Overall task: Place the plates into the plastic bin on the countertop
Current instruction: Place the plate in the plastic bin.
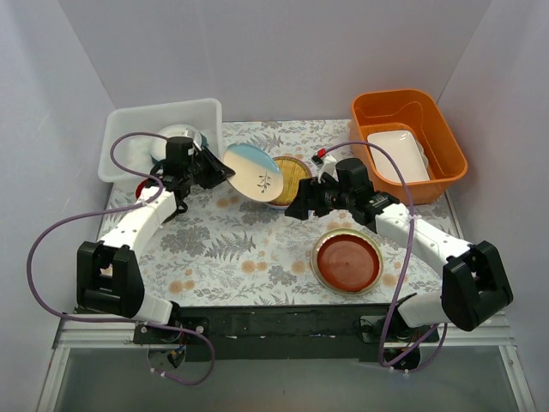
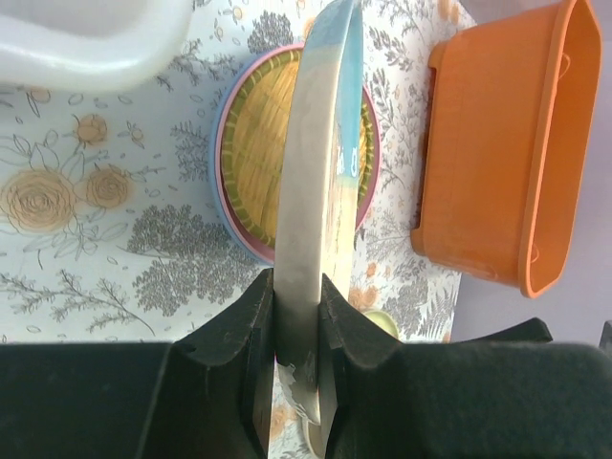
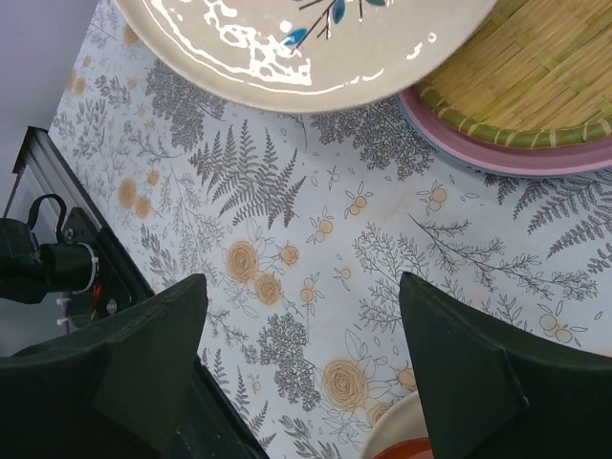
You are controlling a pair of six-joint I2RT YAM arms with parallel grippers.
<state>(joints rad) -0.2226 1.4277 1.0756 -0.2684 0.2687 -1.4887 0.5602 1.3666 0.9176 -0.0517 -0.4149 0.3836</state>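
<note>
My left gripper [image 1: 216,168] is shut on the rim of a cream-and-blue plate [image 1: 254,172], held tilted in the air just right of the white plastic bin [image 1: 129,120]. The left wrist view shows that plate [image 2: 320,182] edge-on, pinched between the fingers [image 2: 251,335]. Below it a woven yellow plate [image 1: 293,177] tops a small stack on the fern-printed countertop [image 1: 240,249]. A red-brown plate [image 1: 347,262] lies at the front right. My right gripper [image 1: 300,207] hangs open and empty above the countertop [image 3: 316,268], near the stack [image 3: 535,86]. A plate [image 1: 178,136] rests inside the bin.
An orange tub [image 1: 446,146] at the back right holds a white rectangular dish [image 1: 397,154]. Something red [image 1: 141,187] peeks out under my left arm beside the bin. White walls close in the back and both sides.
</note>
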